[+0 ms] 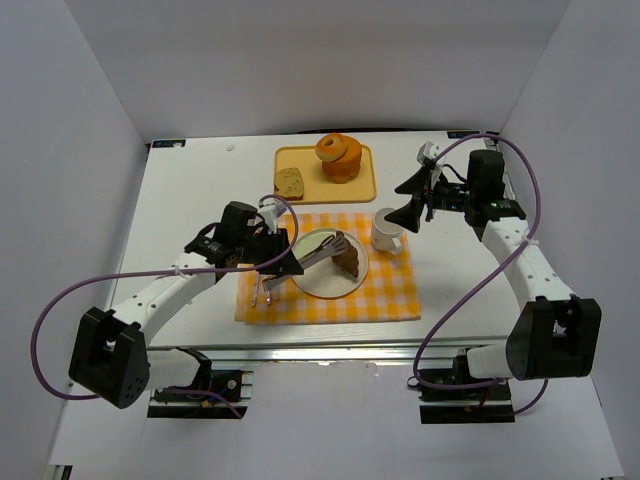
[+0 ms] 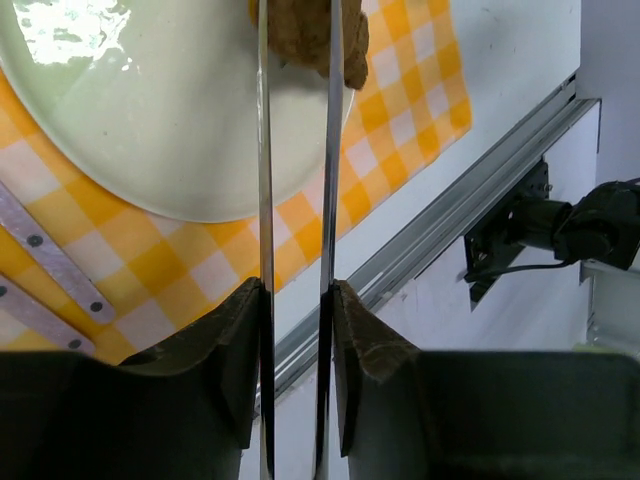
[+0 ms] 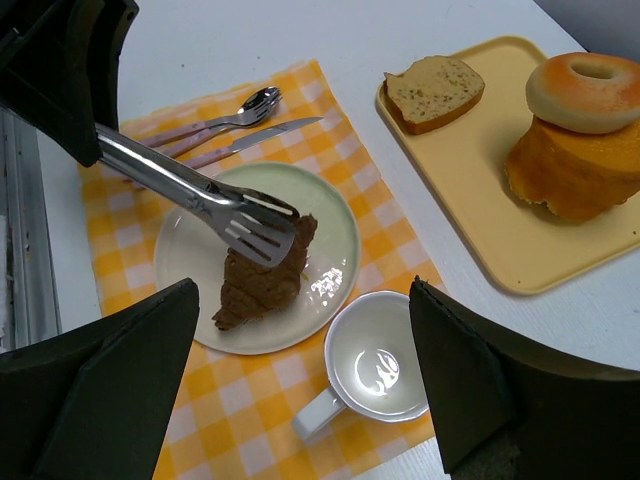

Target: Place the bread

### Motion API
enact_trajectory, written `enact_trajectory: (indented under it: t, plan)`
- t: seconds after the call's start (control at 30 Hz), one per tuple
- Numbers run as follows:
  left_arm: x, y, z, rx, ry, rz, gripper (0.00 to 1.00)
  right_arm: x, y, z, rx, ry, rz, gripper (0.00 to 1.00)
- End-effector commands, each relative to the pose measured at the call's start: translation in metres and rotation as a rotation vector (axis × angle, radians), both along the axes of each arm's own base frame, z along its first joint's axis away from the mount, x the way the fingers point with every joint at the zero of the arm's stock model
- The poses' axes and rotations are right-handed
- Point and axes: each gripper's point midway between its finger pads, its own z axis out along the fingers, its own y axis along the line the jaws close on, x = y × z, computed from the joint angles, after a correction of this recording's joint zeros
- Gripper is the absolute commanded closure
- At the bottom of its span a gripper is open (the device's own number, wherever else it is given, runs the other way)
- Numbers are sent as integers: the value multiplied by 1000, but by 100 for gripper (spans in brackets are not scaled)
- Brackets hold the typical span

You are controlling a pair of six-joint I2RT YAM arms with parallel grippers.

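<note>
One piece of brown bread lies over the right half of the pale green plate, its lower end seemingly resting on the surface. The tongs are squeezed nearly together, with the bread's upper end pinched between their slotted tips. The left gripper clamps the tongs' handles, a finger pressed against each arm, and reaches in from the plate's left. The plate sits on a yellow checked cloth, with cutlery lying on the cloth beside its left edge. A white cup stands just beside the plate's right rim, at the cloth's far right corner. The right gripper hangs above the table right of the cup, fingers spread wide and holding nothing. Beyond the cloth a yellow tray carries a bread slice and a ring-shaped roll stacked on an orange bun.
</note>
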Motion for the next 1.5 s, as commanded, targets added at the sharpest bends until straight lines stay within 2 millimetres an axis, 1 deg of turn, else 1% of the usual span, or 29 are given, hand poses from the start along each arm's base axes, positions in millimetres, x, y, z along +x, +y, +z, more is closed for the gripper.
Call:
enact_trajectory:
  t: [0.0,0.07,0.17,0.3,0.4,0.43,0.5,0.53,0.6,0.73,0.77,0.8,0.87,0.9,0.97,1.0,1.03,1.07,1.1,1.13,1.2,1.23,1.27,1.3,1.33,1.37,1.47]
  plan:
    - [10,-4,18,-18,-80,3,60,-7,0,14,16,-34,15,10]
    - [11,-3,19,-13,-88,3,51,-8,0,14,14,-36,11,11]
    - [11,-2,16,-1,-82,-1,46,-8,-1,12,12,-35,8,11]
    - [15,-3,18,2,-90,6,45,-8,-1,12,11,-36,7,11]
    - [20,-3,27,5,-112,16,45,-7,-1,11,11,-34,9,11]
    - [25,-3,34,9,-132,25,45,-7,-1,12,11,-36,9,11]
    - [26,0,37,26,-140,29,45,-6,-1,12,12,-34,10,11]
    - [33,1,46,35,-166,47,45,-7,-1,11,12,-34,11,11]
    - [37,5,49,64,-180,56,46,-7,0,11,13,-33,13,11]
    - [53,15,63,136,-232,86,47,-7,-1,10,12,-33,12,11]
    - [59,19,66,164,-257,87,48,-7,-1,10,11,-34,12,11]
    - [71,26,71,222,-278,122,49,-7,-1,11,12,-35,13,11]
    - [84,38,70,323,-300,134,52,-8,0,10,13,-34,15,10]
    - [104,43,73,385,-321,169,53,-8,0,9,15,-34,19,11]
    - [120,49,70,470,-321,170,55,-8,0,9,17,-31,21,11]
    - [142,48,72,513,-329,192,59,-8,0,10,18,-34,22,11]
    - [153,50,72,552,-331,202,59,-8,0,11,18,-37,22,11]
    - [157,53,68,597,-317,185,60,-8,0,11,17,-38,23,11]
    - [165,53,68,625,-319,182,61,-8,0,12,17,-41,23,11]
    - [183,52,68,668,-337,182,61,-8,0,11,16,-41,23,11]
    - [193,52,67,713,-346,184,60,-8,0,11,17,-44,23,11]
    - [201,52,63,727,-350,195,59,-8,0,11,16,-46,21,11]
    - [204,52,60,741,-348,200,59,-9,0,11,16,-43,20,11]
    - [208,50,63,753,-358,205,58,-9,-1,10,16,-43,19,10]
    - [212,52,53,792,-350,203,57,-9,-1,10,15,-41,16,11]
    - [213,46,51,797,-355,195,57,-9,-1,9,14,-41,16,11]
    - [221,39,45,809,-374,197,55,-8,-3,8,13,-40,11,11]
